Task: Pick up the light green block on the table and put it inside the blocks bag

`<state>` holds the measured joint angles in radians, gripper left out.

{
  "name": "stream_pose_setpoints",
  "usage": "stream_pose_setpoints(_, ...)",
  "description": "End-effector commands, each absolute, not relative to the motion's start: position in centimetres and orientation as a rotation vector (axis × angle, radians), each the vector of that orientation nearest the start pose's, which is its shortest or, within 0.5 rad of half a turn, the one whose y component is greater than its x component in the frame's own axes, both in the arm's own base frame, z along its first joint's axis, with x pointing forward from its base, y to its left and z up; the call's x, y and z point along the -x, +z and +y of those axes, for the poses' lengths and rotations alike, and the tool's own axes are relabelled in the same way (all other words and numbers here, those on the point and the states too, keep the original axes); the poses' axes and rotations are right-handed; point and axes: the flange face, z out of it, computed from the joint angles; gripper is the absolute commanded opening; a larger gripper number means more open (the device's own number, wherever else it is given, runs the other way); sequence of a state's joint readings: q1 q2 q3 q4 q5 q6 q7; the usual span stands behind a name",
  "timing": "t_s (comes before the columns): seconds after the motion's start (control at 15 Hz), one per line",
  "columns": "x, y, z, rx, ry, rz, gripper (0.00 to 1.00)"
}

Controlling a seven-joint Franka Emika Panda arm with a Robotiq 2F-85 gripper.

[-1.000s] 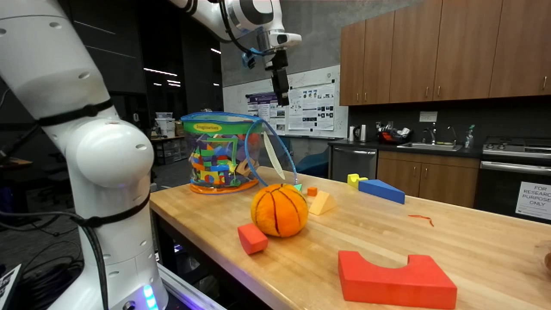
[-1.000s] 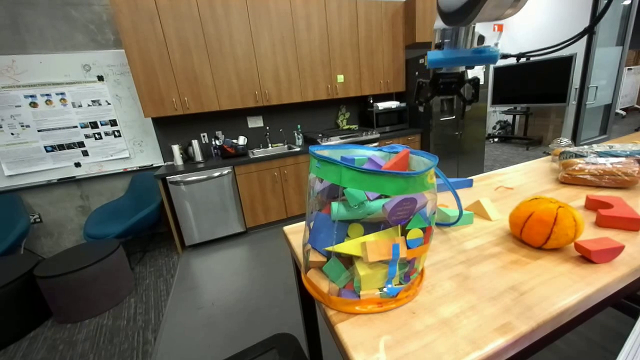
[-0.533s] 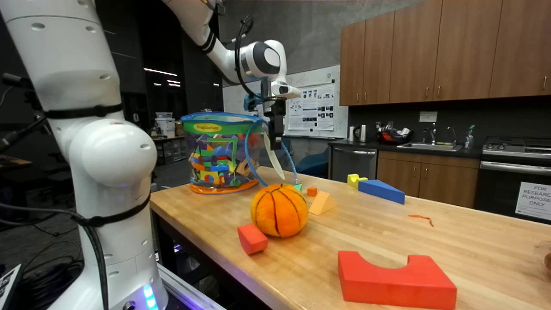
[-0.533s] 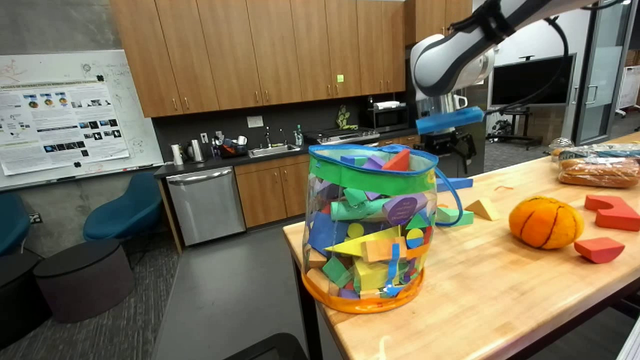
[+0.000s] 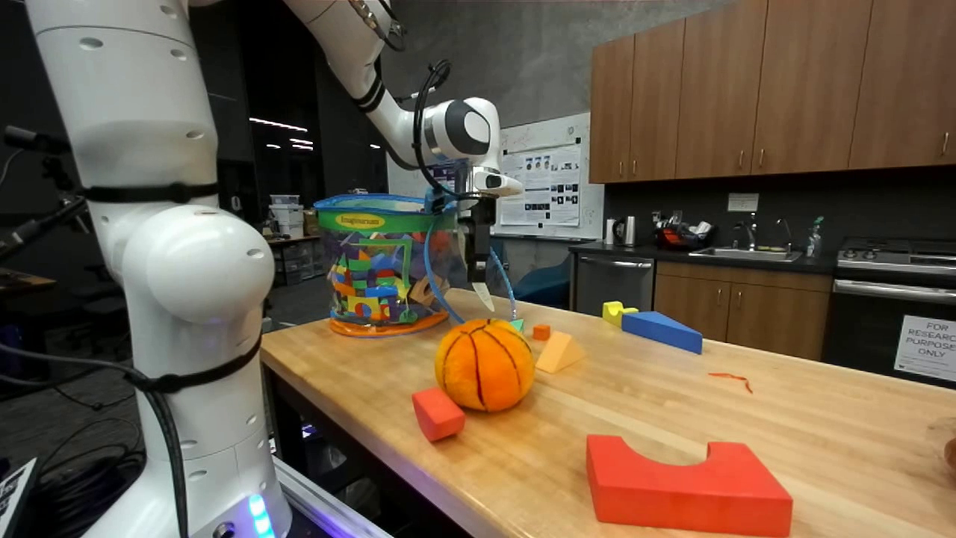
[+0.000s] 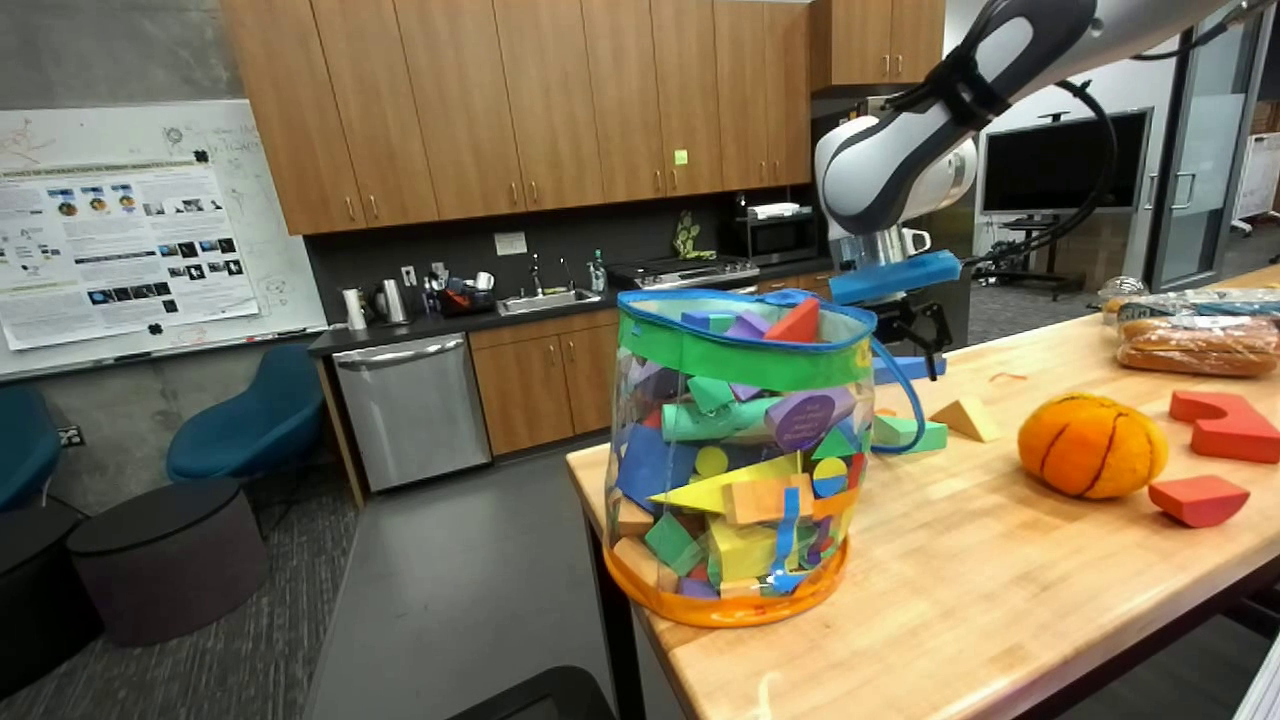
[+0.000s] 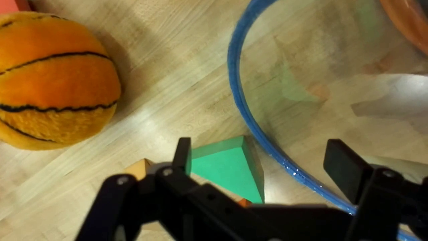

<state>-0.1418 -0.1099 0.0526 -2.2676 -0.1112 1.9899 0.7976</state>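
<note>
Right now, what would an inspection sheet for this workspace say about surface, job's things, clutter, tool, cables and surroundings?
Surface: light wooden table, thin orange-red strip lying on it.
Job's things: light green block on the table; blocks bag upright, its blue-rimmed flap hanging beside that block.
Clutter: orange ball, wrapped bread, other blocks in red, blue, yellow and orange.
Tool: open, gripping nothing, above the table.
Cables: black cable loops above the tool.
Surroundings: wooden cabinets, sink, whiteboard.

Legible text: two items.
You can read "Imaginarium" on the yellow oval label (image 5: 360, 221) of the clear plastic blocks bag (image 5: 409, 223), and "FOR RESEARCH PURPOSE ONLY" on the white paper sheet (image 5: 926, 353) on the black oven door (image 5: 859, 329).
</note>
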Motion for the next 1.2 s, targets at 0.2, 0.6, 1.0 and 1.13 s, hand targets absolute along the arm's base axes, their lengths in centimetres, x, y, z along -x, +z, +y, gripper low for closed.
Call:
stream_pose_setpoints(0.2, -48.7, 42.9, -3.7, 3.191, -0.066, 1.306, 1.0)
stream_pose_setpoints(0.6, -49.6, 40.7, -2.6, 3.219, -0.073, 1.244, 1.0)
stream_pose_setpoints(1.0, -50.2, 34.1, -4.6, 3.236, 0.103, 1.278, 1.0)
stream_pose_setpoints(1.13, -50.0, 32.0, -5.7, 3.232, 0.175, 1.304, 1.0)
